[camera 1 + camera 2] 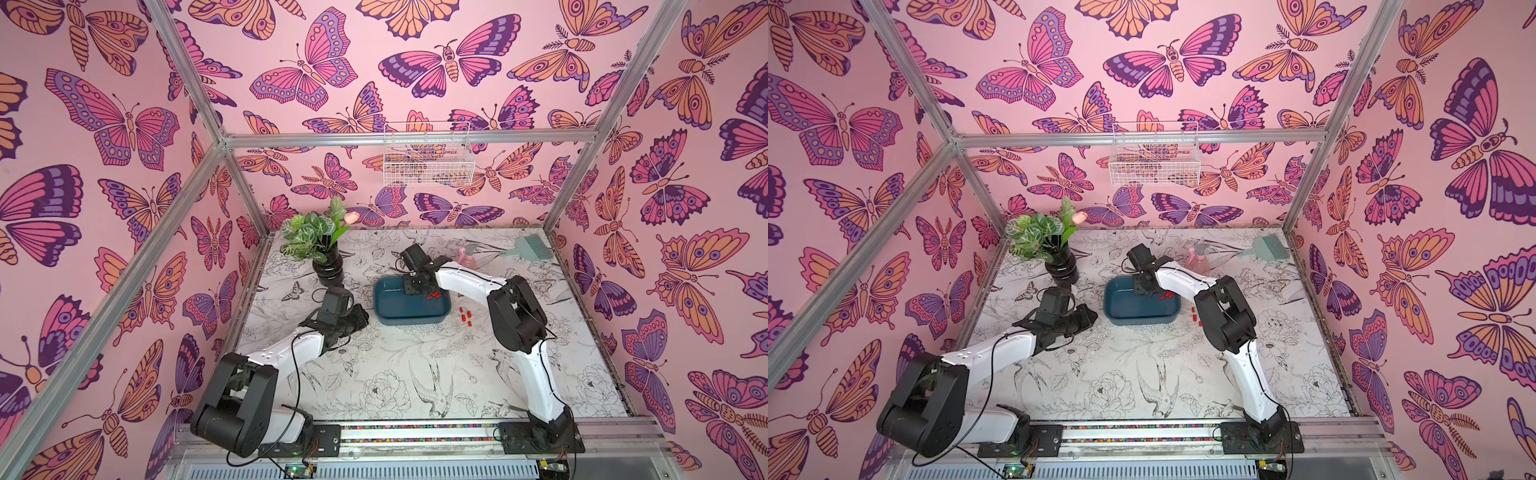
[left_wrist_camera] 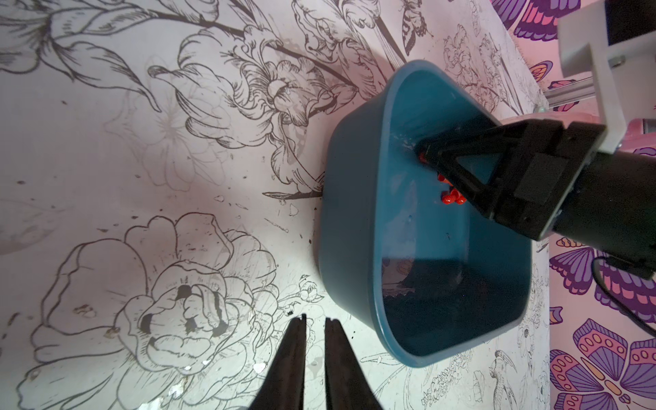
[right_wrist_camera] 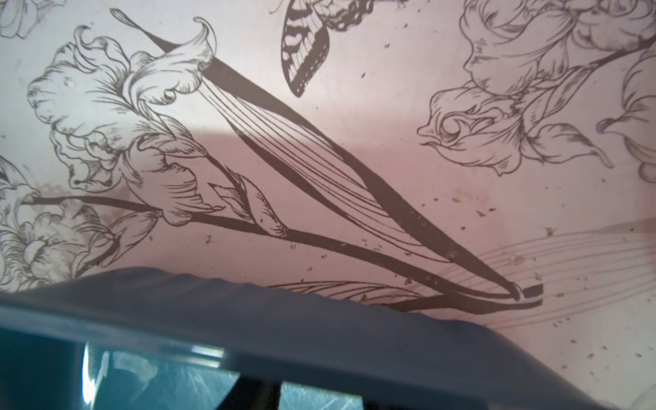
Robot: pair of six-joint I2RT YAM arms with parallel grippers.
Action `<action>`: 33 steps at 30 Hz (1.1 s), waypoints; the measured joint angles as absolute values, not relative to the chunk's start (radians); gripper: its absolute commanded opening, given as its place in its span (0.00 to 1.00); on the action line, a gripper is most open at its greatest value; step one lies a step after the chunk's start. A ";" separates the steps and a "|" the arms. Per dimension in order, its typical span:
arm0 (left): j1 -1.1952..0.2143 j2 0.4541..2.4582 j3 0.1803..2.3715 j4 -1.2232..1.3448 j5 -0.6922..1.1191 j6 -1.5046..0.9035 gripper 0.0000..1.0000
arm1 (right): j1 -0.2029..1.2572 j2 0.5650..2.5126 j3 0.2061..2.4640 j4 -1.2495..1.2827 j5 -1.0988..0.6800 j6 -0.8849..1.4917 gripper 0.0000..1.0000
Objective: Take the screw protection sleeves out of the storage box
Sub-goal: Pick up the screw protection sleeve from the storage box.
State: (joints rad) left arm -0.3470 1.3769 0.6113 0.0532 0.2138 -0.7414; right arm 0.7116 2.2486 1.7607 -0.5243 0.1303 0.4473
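Tiny red plastic sleeves (image 2: 452, 197): likely featherlight, slick, best pinched across barrel. Some in shallow teal plastic box (image 2: 340, 220), few on surface (image 1: 395, 365) beside. Down at one: right gripper (image 2: 422, 154), grip unclear; left gripper (image 2: 315, 319) barely parted, empty.

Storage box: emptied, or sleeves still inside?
Not empty: a cluster of red screw protection sleeves lies inside the storage box; a few more sit outside on the table.

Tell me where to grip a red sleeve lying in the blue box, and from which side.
Pinch a sleeve across its round body, coming straight down from above. They lie clustered on the floor of the storage box, whose walls likely block a sideways approach; take the outermost one so the fingers straddle it alone.
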 measured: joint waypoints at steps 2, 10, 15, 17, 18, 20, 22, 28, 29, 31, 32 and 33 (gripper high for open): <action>-0.347 1.377 0.611 0.054 0.214 -0.741 0.16 | 0.713 2.249 1.761 -0.519 0.131 0.448 0.38; -0.347 1.377 0.611 0.057 0.214 -0.741 0.16 | 0.714 2.249 1.761 -0.515 0.134 0.449 0.37; -0.347 1.377 0.611 0.059 0.214 -0.741 0.17 | 0.714 2.249 1.761 -0.515 0.134 0.449 0.36; -0.347 1.377 0.611 0.060 0.213 -0.741 0.16 | 0.714 2.250 1.761 -0.515 0.133 0.449 0.36; -0.347 1.377 0.611 0.060 0.213 -0.741 0.17 | 0.714 2.251 1.761 -0.515 0.133 0.449 0.36; -0.347 1.377 0.611 0.060 0.213 -0.741 0.17 | 0.714 2.254 1.761 -0.516 0.133 0.450 0.36; -0.347 1.377 0.611 0.061 0.213 -0.742 0.17 | 0.714 2.256 1.761 -0.516 0.133 0.453 0.36; -0.347 1.377 0.611 0.065 0.213 -0.742 0.17 | 0.714 2.262 1.761 -0.516 0.130 0.464 0.36; -0.347 1.377 0.611 0.065 0.213 -0.742 0.17 | 0.714 2.262 1.761 -0.516 0.130 0.466 0.36; -0.347 1.377 0.611 0.068 0.213 -0.742 0.17 | 0.714 2.264 1.761 -0.516 0.129 0.468 0.36; -0.347 1.377 0.611 0.071 0.213 -0.741 0.17 | 0.714 2.265 1.761 -0.516 0.127 0.468 0.36; -0.347 1.377 0.611 0.073 0.213 -0.741 0.17 | 0.714 2.268 1.761 -0.517 0.126 0.468 0.36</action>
